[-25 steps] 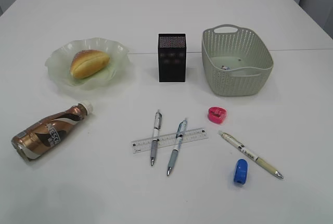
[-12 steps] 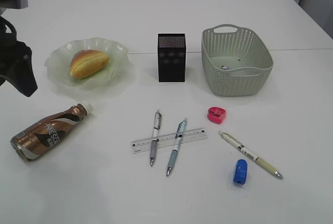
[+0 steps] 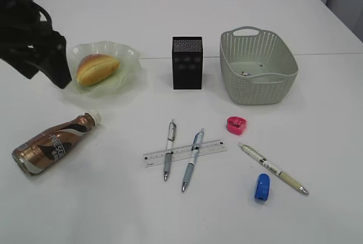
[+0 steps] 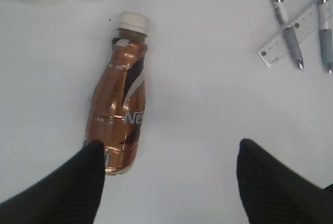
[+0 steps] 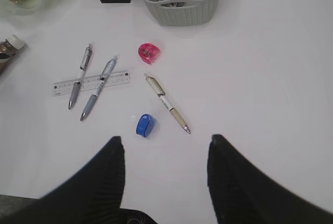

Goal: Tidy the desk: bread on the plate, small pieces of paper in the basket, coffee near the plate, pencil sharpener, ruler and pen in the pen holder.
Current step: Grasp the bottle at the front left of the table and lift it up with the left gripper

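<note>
Item: coffee bottle [image 4: 118,110]. Brown-and-bronze, white cap, lying on its side on the white bench [image 3: 102,210], front left, cap end toward the plate [image 3: 126,65] but well apart from it. Status: not yet placed.

Item: left gripper [image 4: 166,182]. Spread wide, nothing between its jaws; hangs above the bottle's base end, one finger overlapping the base in the wrist view. In the exterior view the arm stands high beside the plate.

Item: right gripper [image 5: 165,174]. Partly spread, holding nothing; poised over the near bench, well back from the blue sharpener [image 5: 145,124] and the beige pen [image 5: 166,102].

Step in hand, as judged: take up the coffee and set it near the plate.

Handling notes:
- Turn the wrist so the jaws straddle the bottle across its width, not along its length.
- Close on the broad lower body; the neck is narrow and tapered and would likely slip.
- A round bottle lying flat may roll; come down centred on it.
- Stand it upright on open bench beside the plate, clear of the wavy rim and the bread [image 3: 97,68].

Other items, untouched: ruler [image 3: 184,152] under two pens [image 3: 169,148]; pink sharpener [image 3: 236,124]; pen holder [image 3: 187,62]; basket [image 3: 258,82], crumpled paper inside.
</note>
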Tool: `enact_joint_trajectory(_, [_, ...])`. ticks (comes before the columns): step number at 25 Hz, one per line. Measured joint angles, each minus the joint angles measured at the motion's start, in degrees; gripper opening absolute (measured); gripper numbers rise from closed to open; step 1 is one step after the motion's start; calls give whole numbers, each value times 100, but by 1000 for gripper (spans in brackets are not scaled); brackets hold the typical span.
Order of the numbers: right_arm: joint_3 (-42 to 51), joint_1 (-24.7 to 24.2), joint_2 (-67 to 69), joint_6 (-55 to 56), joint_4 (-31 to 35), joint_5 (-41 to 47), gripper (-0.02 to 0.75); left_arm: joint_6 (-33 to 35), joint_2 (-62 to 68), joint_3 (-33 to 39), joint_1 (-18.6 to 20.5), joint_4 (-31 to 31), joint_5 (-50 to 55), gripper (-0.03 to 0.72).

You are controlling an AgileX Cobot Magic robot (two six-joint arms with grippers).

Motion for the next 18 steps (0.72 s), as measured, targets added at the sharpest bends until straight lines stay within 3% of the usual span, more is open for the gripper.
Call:
enact_joint_trajectory(4, [0, 0, 0, 0, 0, 0, 413, 37, 398, -11, -304, 534, -4, 572])
enact_joint_trajectory(11, [0, 0, 0, -11, 0, 0, 413, 44, 968, -11, -303, 1134, -27, 572])
enact_joint_trajectory(18, [0, 0, 0, -57, -44, 0, 413, 44, 1546, -247, -303, 1254, -75, 572])
